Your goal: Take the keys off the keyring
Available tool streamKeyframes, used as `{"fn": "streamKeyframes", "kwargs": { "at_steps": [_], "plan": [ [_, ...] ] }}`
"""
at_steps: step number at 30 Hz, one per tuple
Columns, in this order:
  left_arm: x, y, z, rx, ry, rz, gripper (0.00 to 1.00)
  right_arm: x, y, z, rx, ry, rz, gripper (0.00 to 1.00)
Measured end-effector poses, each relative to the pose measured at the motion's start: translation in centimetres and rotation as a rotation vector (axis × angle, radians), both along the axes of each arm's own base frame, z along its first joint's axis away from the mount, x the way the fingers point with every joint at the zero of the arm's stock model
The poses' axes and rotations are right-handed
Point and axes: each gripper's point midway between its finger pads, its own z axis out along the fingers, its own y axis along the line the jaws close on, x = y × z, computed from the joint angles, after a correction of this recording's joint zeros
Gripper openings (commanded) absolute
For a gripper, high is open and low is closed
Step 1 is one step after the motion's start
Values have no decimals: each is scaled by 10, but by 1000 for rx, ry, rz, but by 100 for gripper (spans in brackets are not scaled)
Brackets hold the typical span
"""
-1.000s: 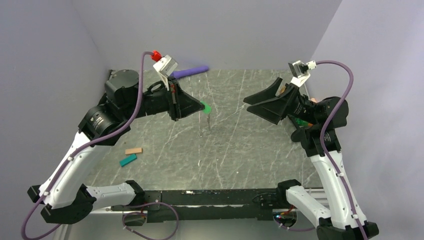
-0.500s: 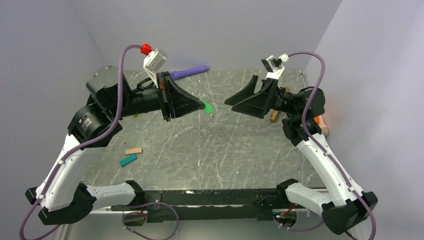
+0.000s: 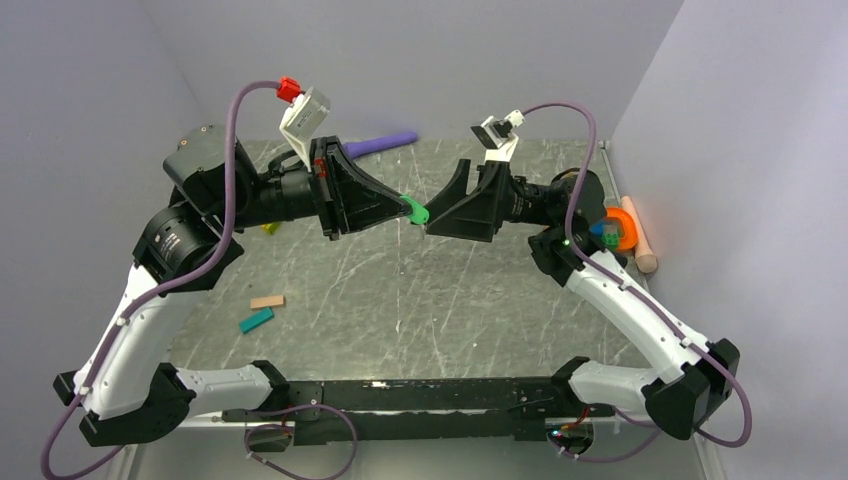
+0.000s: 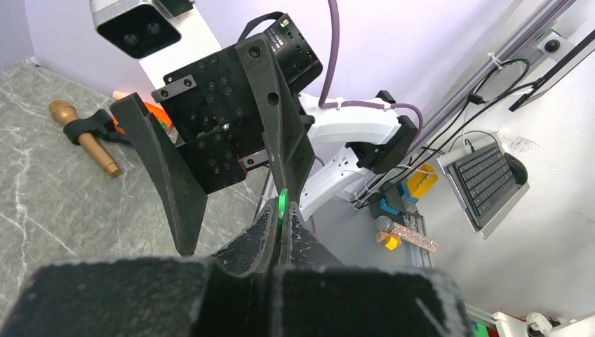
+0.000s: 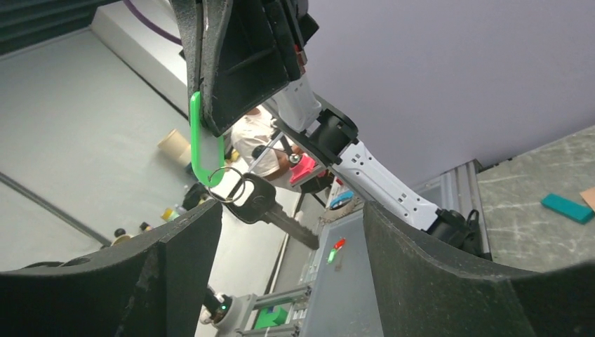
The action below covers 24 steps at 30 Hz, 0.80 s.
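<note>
Your right gripper (image 5: 288, 210) has swung in to mid-frame, jaws apart near the key (image 5: 273, 209). Beyond, it hangs on its ring (image 5: 227, 184) below the tag (image 5: 196, 140), which the left gripper (image 3: 395, 210) clamps. Nothing is off yet.

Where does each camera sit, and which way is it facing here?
Top external: above and behind the bases, looking down on the table; left arm and right arm show.
Left wrist: faces the right gripper; its own fingers pinch the green tag.
Right wrist: faces the left gripper, keyring and key; its own spread fingers frame them.
All three share the green tag.
</note>
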Motion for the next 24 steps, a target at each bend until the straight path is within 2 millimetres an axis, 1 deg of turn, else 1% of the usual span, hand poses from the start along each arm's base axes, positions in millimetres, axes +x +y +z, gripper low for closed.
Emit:
{"fn": "streamKeyframes", "kwargs": {
  "at_steps": [7, 11, 14, 17, 20, 24],
  "plan": [
    [-1, 0, 0, -1, -1, -3, 0, -11, 11, 6, 45, -7, 61, 63],
    [-1, 0, 2, -5, -4, -3, 0, -16, 15, 10, 69, -9, 82, 54],
    [-1, 0, 2, -7, -5, -2, 0, -18, 18, 11, 82, -6, 97, 45],
    [0, 0, 3, -12, -10, 2, 0, -20, 21, 11, 86, -3, 110, 39],
    [1, 1, 7, -23, -19, 11, 0, -20, 23, 11, 90, 4, 111, 39],
    [-1, 5, 9, -32, -27, 23, 0, -20, 22, 14, 101, -1, 106, 40]
  ]
}}
